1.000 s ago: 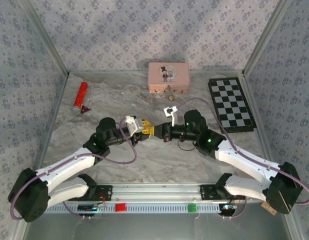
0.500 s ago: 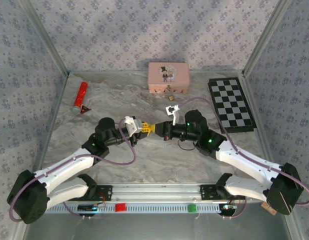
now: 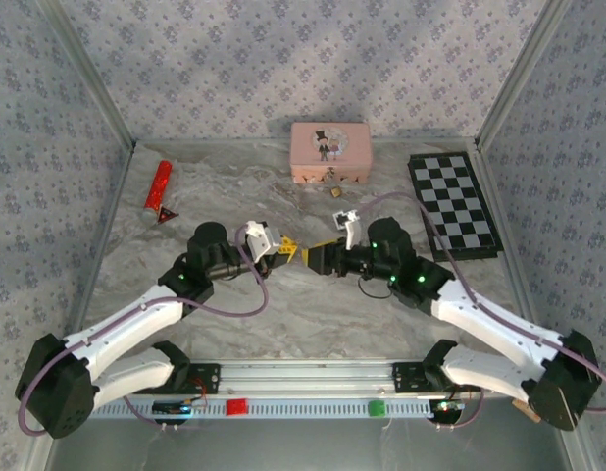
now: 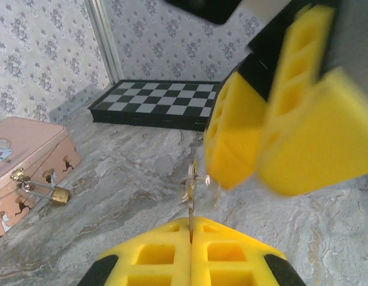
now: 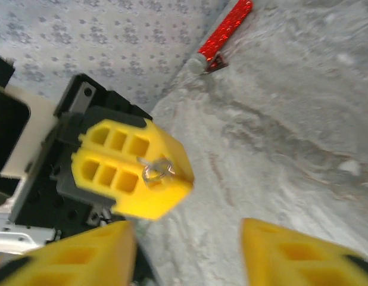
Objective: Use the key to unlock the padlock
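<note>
- Two arms meet tip to tip above the middle of the grey marbled surface point(image 3: 283, 324), a pose that suits passing a small thing from one to the other.
- The left gripper point(image 4: 190, 229) has its yellow jaws pressed together on the small silver metal key point(image 4: 192, 179). The key sticks out past the tips, probably so it can be steered towards a keyhole.
- The right gripper point(image 5: 190, 238) faces it with jaws apart, holding nothing.
- The tiny brass-gold padlock with a thin grey shackle point(image 4: 59, 195) lies on the surface, its shackle at the clasp of the pink rectangular tin box point(image 4: 29, 155), well apart from both arms.
- A second ago the right jaws were shut and the left ones partly parted. Now the hold has swapped, and a small gap shows between the tips.
</note>
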